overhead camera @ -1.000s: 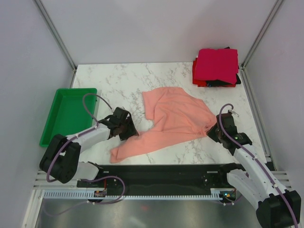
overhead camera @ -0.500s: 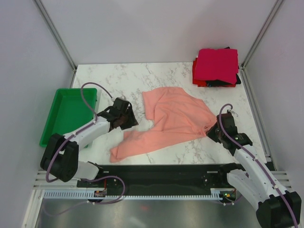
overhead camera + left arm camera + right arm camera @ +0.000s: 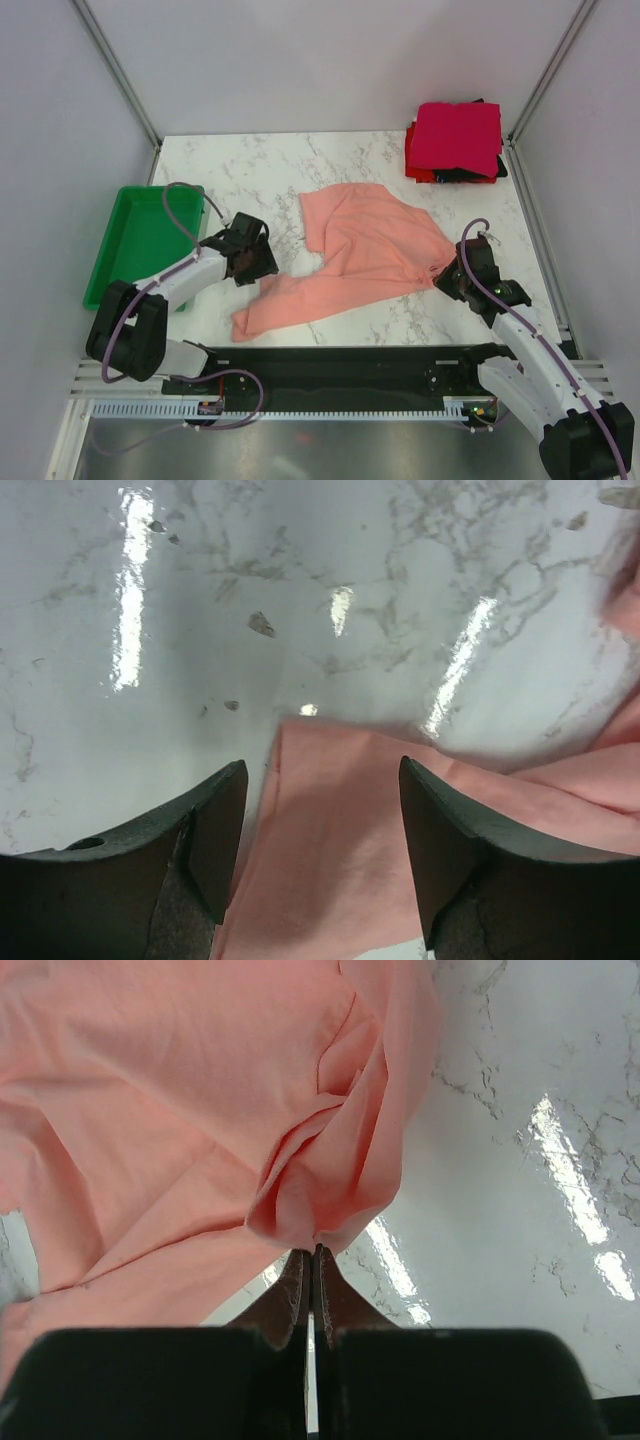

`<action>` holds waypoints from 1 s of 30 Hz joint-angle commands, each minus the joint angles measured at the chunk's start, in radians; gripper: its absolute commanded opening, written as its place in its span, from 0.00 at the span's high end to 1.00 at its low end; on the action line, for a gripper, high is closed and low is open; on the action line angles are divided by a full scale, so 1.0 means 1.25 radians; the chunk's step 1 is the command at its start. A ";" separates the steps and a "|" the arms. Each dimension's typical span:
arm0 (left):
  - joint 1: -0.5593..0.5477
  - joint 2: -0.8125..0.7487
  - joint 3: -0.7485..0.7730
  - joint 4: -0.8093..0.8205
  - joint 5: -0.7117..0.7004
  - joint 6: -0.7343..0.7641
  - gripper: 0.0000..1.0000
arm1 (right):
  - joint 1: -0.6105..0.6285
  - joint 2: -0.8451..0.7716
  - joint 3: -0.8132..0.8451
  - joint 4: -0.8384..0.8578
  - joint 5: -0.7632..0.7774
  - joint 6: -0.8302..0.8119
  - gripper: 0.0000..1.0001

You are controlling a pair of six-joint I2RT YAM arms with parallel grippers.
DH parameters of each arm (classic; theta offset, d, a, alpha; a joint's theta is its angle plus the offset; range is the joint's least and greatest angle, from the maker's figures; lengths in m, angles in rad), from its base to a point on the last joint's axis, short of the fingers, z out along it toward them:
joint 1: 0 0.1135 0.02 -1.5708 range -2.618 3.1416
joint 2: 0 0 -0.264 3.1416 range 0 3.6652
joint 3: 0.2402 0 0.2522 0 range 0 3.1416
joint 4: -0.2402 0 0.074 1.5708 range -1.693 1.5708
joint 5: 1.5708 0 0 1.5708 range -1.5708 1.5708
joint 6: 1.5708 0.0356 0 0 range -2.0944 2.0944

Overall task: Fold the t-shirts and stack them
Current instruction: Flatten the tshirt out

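A salmon-pink t-shirt (image 3: 365,250) lies crumpled in the middle of the marble table. My left gripper (image 3: 256,262) hangs at its lower-left flap with its jaws open. In the left wrist view the left gripper (image 3: 320,772) straddles the pink cloth (image 3: 340,830), which lies between and under the fingers and is not pinched. My right gripper (image 3: 447,273) is at the shirt's right edge. The right wrist view shows the right gripper (image 3: 316,1248) shut on a bunched fold of the shirt (image 3: 320,1175). Folded crimson, red and black t-shirts (image 3: 456,140) sit stacked at the far right corner.
A green plastic tray (image 3: 140,240) stands at the table's left edge, just left of my left arm. Grey walls and metal posts close in the table at the back and sides. Bare marble (image 3: 250,170) shows behind the left gripper.
My left gripper has swung away from me and then drifted left, and its jaws have widened. The shirt's lower-left flap has shifted slightly. The right arm has stayed still.
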 commanded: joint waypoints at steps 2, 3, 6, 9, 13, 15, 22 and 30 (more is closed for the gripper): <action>0.025 0.039 0.005 -0.009 -0.012 -0.007 0.32 | -0.003 -0.003 -0.008 0.007 -0.007 -0.014 1.00; 0.025 0.055 0.006 -0.012 -0.006 -0.011 0.32 | -0.003 -0.001 -0.008 0.005 -0.007 -0.014 1.00; 0.025 0.075 0.006 -0.018 0.019 -0.023 0.32 | -0.003 0.000 -0.008 0.007 -0.007 -0.015 1.00; 0.025 0.084 -0.003 -0.003 0.036 -0.031 0.32 | -0.003 0.001 -0.011 0.009 -0.005 -0.015 1.00; 0.026 0.104 -0.009 0.015 0.039 -0.033 0.46 | -0.003 0.000 -0.014 0.009 -0.005 -0.016 1.00; 0.026 0.111 -0.009 0.022 0.039 -0.034 0.52 | -0.002 -0.003 -0.014 0.009 -0.005 -0.017 1.00; 0.025 0.125 0.008 0.043 0.046 -0.026 0.94 | -0.003 0.000 -0.019 0.011 -0.004 -0.019 1.00; 0.026 -0.014 0.074 -0.007 0.035 -0.005 0.98 | -0.003 0.006 0.085 -0.007 -0.029 -0.022 1.00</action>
